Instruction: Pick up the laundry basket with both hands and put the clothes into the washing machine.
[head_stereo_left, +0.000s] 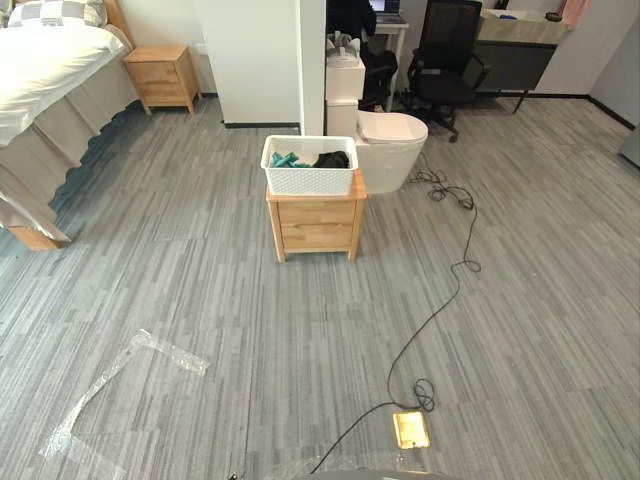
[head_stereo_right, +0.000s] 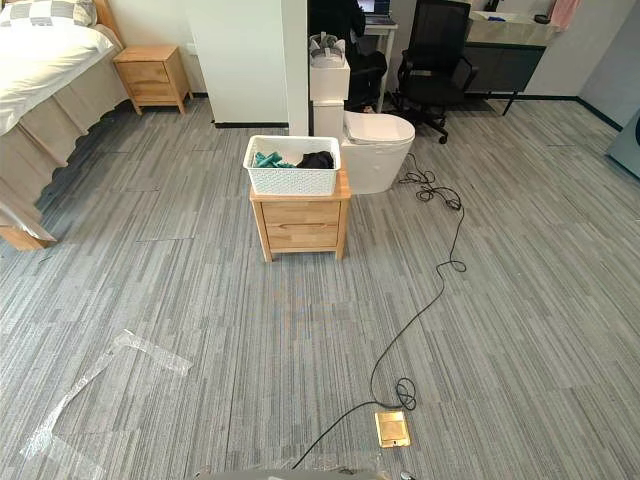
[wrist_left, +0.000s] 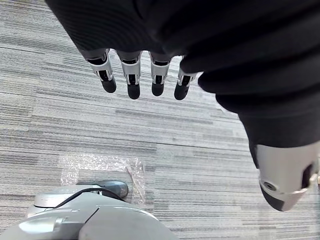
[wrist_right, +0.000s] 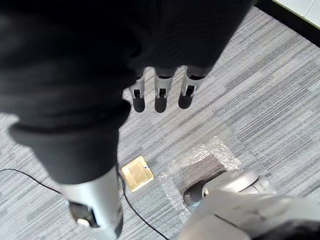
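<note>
bed (head_stereo_left: 50, 70) along the left edge, then wide open floor (head_stereo_left: 180, 290); the basket (head_stereo_left: 310, 181) of clothes (head_stereo_left: 331, 159) sits on a wooden stand (head_stereo_left: 315, 225), covering its top, toilet (head_stereo_left: 395, 150) just behind-right. left hand (wrist_left: 132, 80) and right hand (wrist_right: 161, 92) hang over the floor, fingers straight, holding nothing

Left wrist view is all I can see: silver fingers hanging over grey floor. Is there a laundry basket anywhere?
Observer: Yes. The left eye view shows a white laundry basket sitting on a small wooden nightstand, well ahead of the robot.
Operator: Is anything in it?
Observer: Teal and black clothes lie inside, below the rim.
Operator: And the other hand?
Observer: The right hand hangs open and empty; a brass floor plate lies below it.
</note>
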